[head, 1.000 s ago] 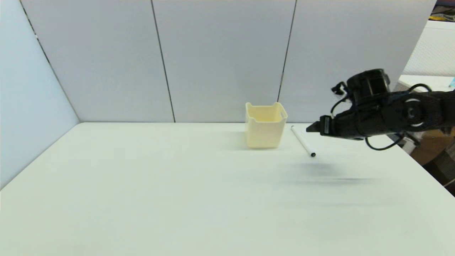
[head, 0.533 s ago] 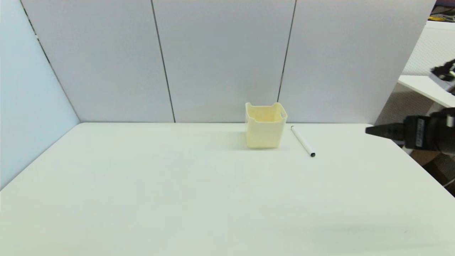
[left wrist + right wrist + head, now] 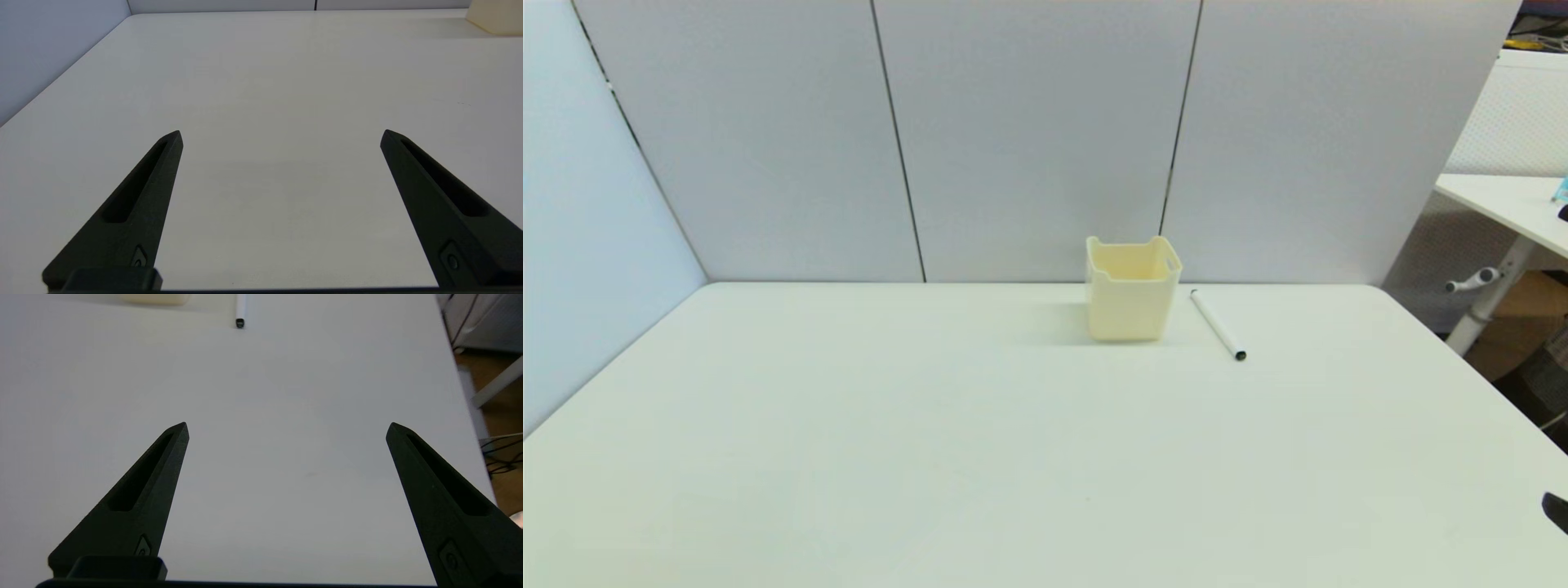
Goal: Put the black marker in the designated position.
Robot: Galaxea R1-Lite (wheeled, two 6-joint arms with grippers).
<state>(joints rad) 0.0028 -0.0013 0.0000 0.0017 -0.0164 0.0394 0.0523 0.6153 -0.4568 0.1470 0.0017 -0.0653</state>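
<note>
Nearest, both grippers low over the bare white table, right gripper and left gripper each spread wide, holding nothing. Well ahead of the right gripper, marker flat on the table, just beside the bin, not touching. Beyond, grey wall panels; off the right edge, a second table.

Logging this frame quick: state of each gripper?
Left gripper: open, holding nothing.
Right gripper: open, empty; black marker lies on the table.
</note>
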